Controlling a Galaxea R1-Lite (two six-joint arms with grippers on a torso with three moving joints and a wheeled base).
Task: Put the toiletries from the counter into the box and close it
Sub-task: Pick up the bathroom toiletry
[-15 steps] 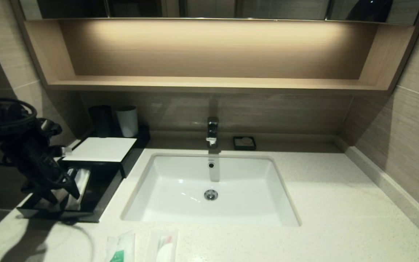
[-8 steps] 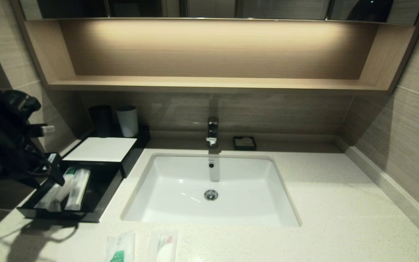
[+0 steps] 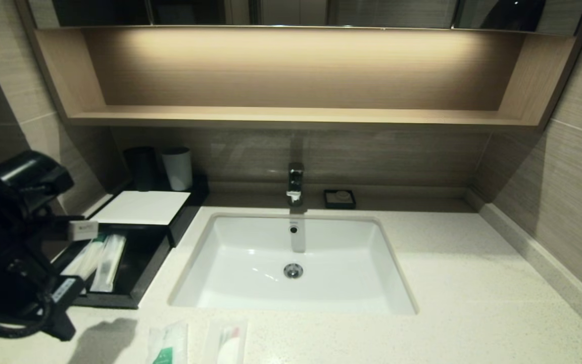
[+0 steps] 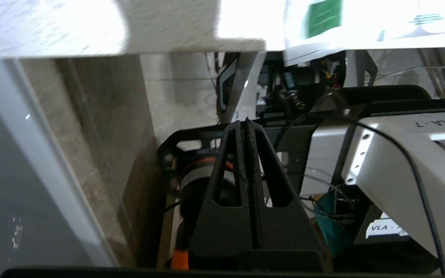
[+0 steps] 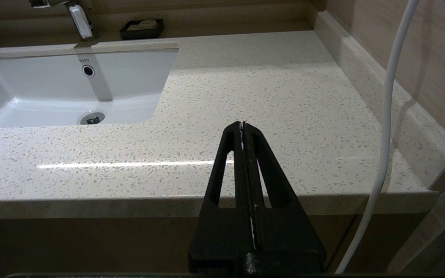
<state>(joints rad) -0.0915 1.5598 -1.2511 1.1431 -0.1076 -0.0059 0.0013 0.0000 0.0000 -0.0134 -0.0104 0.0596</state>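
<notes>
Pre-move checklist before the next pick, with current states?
1. Left pincer empty: ok, closed on nothing, below the counter edge.
2. Right pincer out of the way: ok, shut, off the counter front at the right.
3. Drawer of the box open: ok, two toothbrush packets inside.
4. Items left to pick: not ok, green-marked sachet and packet with a white round piece lie on the counter's front edge.
5. Sachet overhanging the edge: cannot tell.
</notes>
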